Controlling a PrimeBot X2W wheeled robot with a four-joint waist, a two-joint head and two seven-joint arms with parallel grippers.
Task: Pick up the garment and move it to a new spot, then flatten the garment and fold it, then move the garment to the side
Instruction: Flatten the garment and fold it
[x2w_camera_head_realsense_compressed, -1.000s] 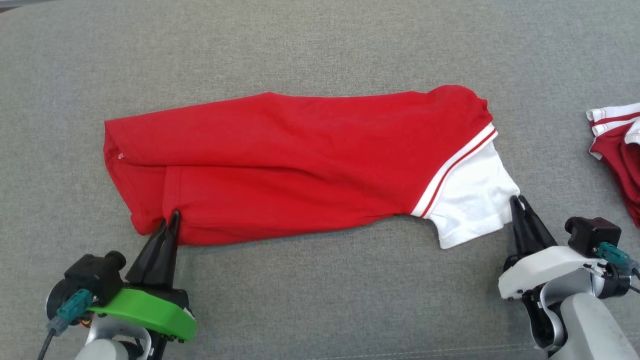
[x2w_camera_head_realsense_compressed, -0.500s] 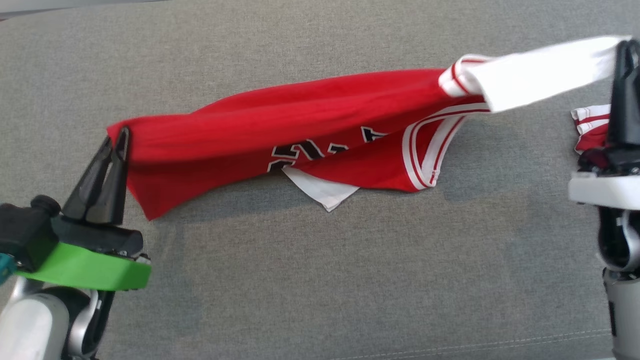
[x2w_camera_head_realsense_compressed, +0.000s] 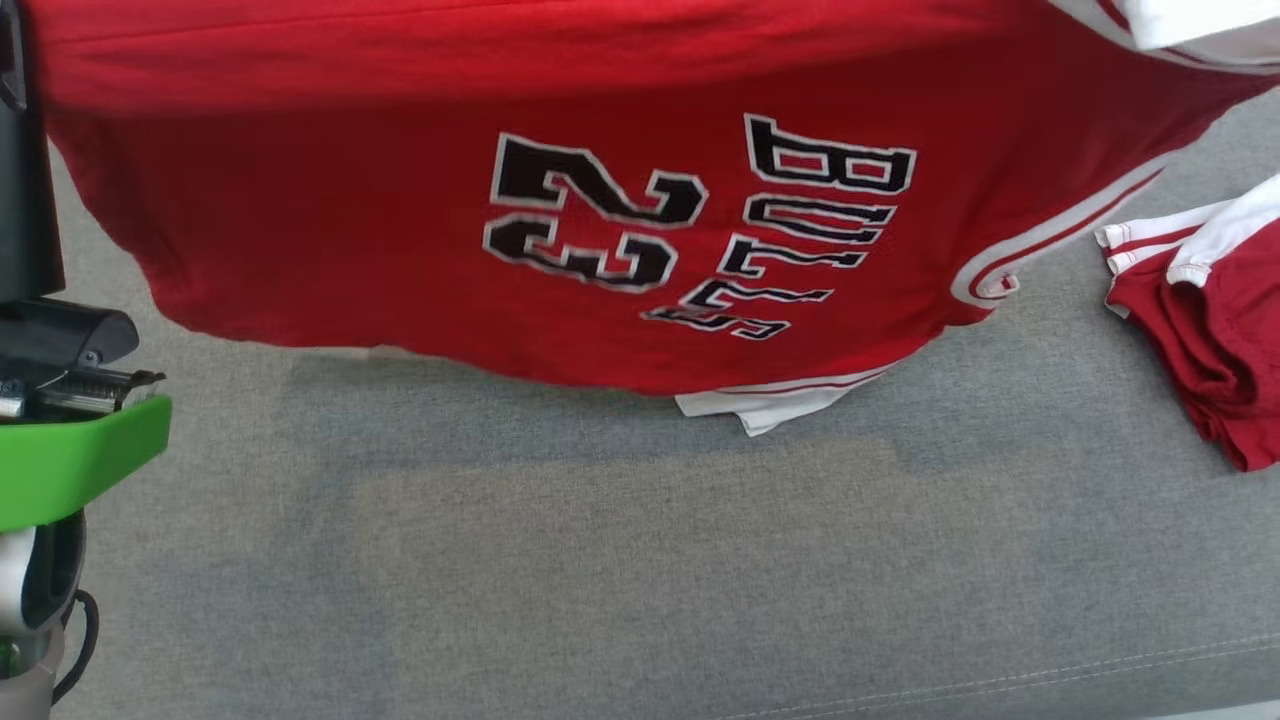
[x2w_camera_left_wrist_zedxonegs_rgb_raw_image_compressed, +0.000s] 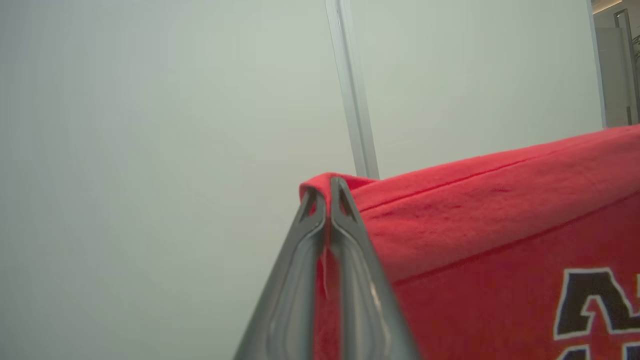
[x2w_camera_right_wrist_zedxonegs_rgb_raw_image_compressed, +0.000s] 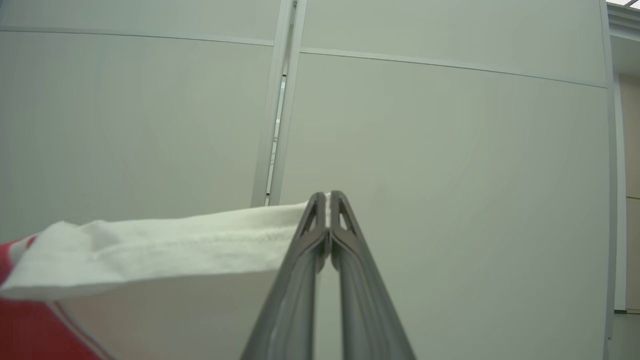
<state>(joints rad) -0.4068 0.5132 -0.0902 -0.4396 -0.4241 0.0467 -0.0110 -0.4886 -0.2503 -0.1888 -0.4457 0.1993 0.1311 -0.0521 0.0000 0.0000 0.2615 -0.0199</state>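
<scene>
A: Garment, position?

B: The garment (x2w_camera_head_realsense_compressed: 330, 240) hangs spread across the top of the head view, red side facing the camera, raised over the grey fabric surface (x2w_camera_head_realsense_compressed: 640, 570). Its black, white-edged lettering (x2w_camera_head_realsense_compressed: 700, 220), "23" and "BULLS", reads sideways. A white flap shows below the lower hem; I cannot tell whether it touches the surface. A shadow lies on the surface beneath.

A: Left tool?

B: The left tool (x2w_camera_left_wrist_zedxonegs_rgb_raw_image_compressed: 327, 186) is pinched tight on a red corner of the hem: cloth folds over the fingertips and a red strip runs down between the fingers. In the head view its dark finger stands at the left edge, above a green mount (x2w_camera_head_realsense_compressed: 70, 460).

A: Right tool?

B: The right tool (x2w_camera_right_wrist_zedxonegs_rgb_raw_image_compressed: 328, 199) is closed on the edge of the white sleeve (x2w_camera_right_wrist_zedxonegs_rgb_raw_image_compressed: 165, 240). The sleeve stretches away to the left of the tips in its wrist view, with red cloth at the lower left corner.

A: Surroundings?

B: A second red-and-white garment (x2w_camera_head_realsense_compressed: 1210, 340) lies bunched on the surface at the right, apart from the held one. Pale wall panels (x2w_camera_right_wrist_zedxonegs_rgb_raw_image_compressed: 450, 150) stand behind both tools.
</scene>
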